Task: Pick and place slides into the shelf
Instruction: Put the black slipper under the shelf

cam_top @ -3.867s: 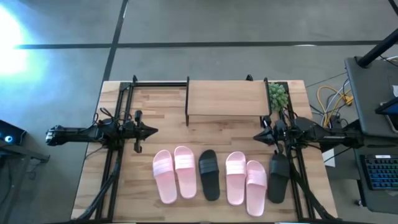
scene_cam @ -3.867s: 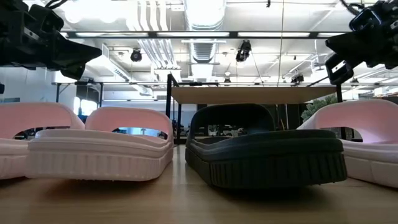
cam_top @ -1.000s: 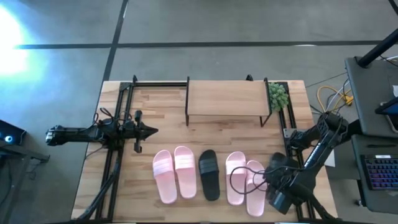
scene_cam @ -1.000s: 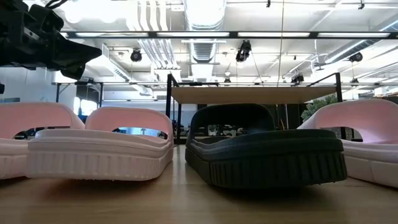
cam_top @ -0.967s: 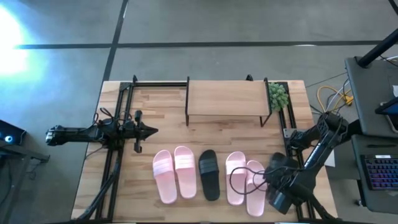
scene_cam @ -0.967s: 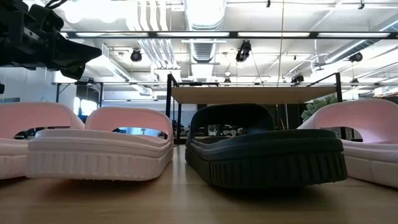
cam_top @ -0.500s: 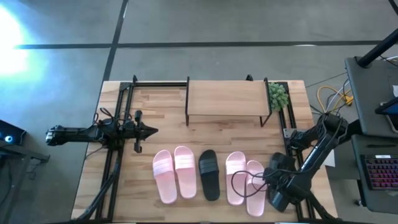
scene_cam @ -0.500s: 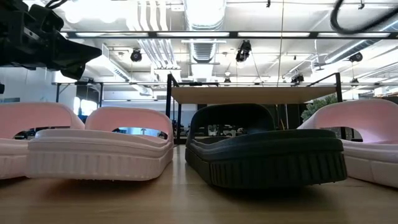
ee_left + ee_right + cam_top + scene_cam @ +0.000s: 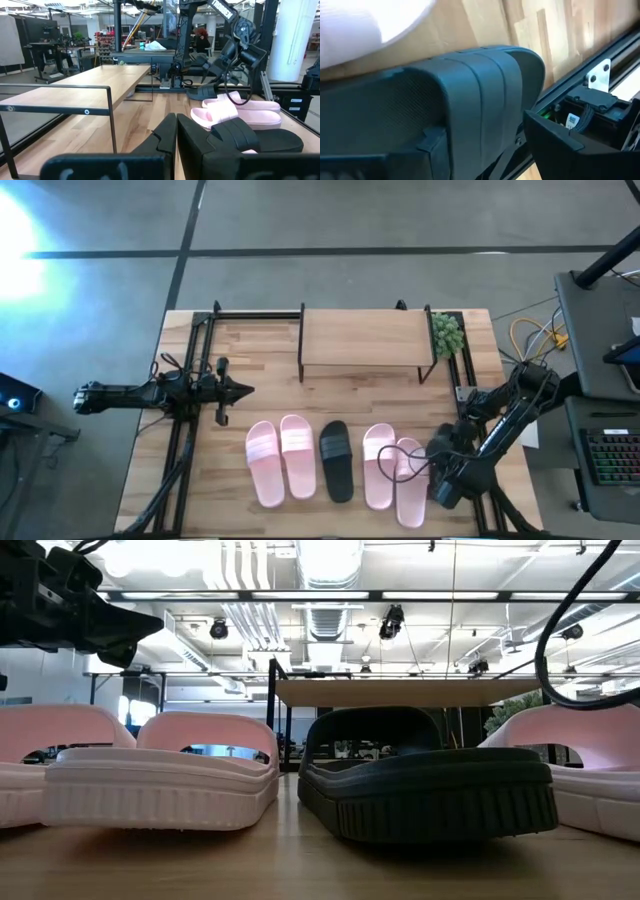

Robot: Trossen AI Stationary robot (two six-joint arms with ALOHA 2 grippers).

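Right gripper [image 9: 447, 480] hangs wide over the black slide [image 9: 470, 100] — light, soft foam, best pinched across its stiff strap; left gripper [image 9: 240, 391] is closed.

Rightmost black slide [image 9: 470, 100]: almost wholly covered by the right arm in the high view; strap fills the right wrist view close up, sole cut off.
Right gripper [image 9: 447, 480]: fingertips hidden under own wrist from above; out of the low view, only a cable loop showing.
Left gripper [image 9: 176, 135]: fingers pressed together, bases cut off by the frame edge.
Outer pink slides [image 9: 30, 755]: cut by both side edges of the low view.
Shelf [image 9: 405, 692]: legs partly hidden behind the pink slides in the low view.
Space under shelf board: hidden from above.
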